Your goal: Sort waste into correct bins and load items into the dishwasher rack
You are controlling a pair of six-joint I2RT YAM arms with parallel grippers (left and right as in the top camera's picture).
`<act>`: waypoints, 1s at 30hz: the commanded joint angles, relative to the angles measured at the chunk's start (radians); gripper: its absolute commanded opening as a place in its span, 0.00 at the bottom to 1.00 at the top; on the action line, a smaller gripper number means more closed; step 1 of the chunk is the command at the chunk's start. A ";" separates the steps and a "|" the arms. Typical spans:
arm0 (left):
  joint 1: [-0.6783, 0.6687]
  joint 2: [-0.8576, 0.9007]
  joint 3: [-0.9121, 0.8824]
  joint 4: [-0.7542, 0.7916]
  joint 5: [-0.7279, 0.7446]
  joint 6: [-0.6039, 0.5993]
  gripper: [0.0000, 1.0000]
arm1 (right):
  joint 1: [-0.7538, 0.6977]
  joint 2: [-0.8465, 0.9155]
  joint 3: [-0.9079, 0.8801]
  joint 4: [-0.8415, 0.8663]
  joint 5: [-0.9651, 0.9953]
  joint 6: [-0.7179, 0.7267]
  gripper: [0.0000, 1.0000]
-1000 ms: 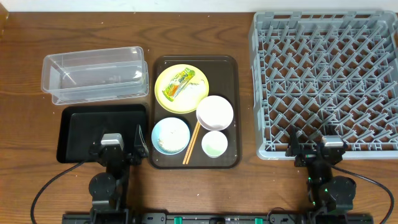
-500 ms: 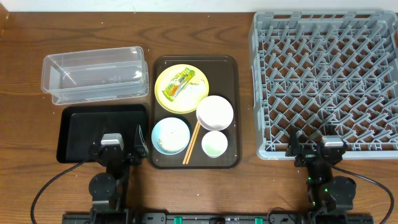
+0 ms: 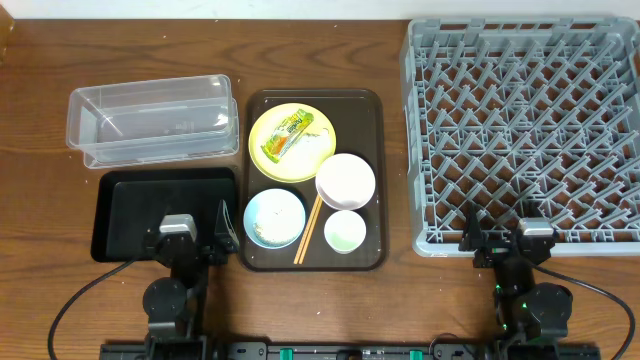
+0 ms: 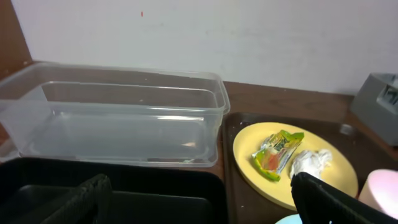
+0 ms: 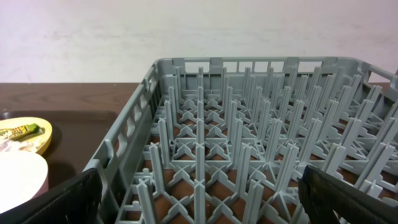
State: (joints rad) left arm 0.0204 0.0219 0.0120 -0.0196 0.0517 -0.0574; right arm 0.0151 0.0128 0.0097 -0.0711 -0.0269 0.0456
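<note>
Left tool [image 3: 187, 240], right tool [image 3: 510, 245]: wide, empty, near bench [image 3: 400, 300] edge. I judge split by reach: left beside black tray [image 3: 130, 205] for wrapper [image 3: 290, 135], right facing rack [image 3: 525, 130] for loading.

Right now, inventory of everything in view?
clear tub: 1, transparent, far left
black tray: 1, black, near left
serving tray: 1, brown, centre
plate: 1, yellow, serving tray
wrapper: 1, yellow-green, on plate
scraps: 1 heap, white, on plate
white bowl: 1, white, serving tray
blue bowl: 1, light blue, serving tray
cup: 1, pale, serving tray
chopsticks: 1 pair, wooden, serving tray
rack: 1, grey, right
left gripper: 1, black, open
right gripper: 1, black, open
</note>
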 commanded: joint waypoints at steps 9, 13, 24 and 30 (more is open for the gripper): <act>0.000 0.199 0.190 -0.187 -0.011 -0.087 0.94 | -0.008 0.113 0.122 -0.090 0.016 0.028 0.99; 0.000 0.391 0.349 -0.281 -0.010 -0.086 0.94 | -0.008 0.261 0.247 -0.154 0.030 0.028 0.99; 0.000 0.990 0.920 -0.778 0.163 -0.086 0.94 | -0.008 0.747 0.694 -0.515 0.022 0.028 0.99; 0.000 1.181 1.068 -0.957 0.167 -0.084 0.94 | -0.008 0.924 0.863 -0.675 0.022 0.028 0.99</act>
State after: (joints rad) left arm 0.0204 1.1477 1.0431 -0.9539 0.1913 -0.1349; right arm 0.0147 0.8875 0.8066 -0.7227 -0.0074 0.0673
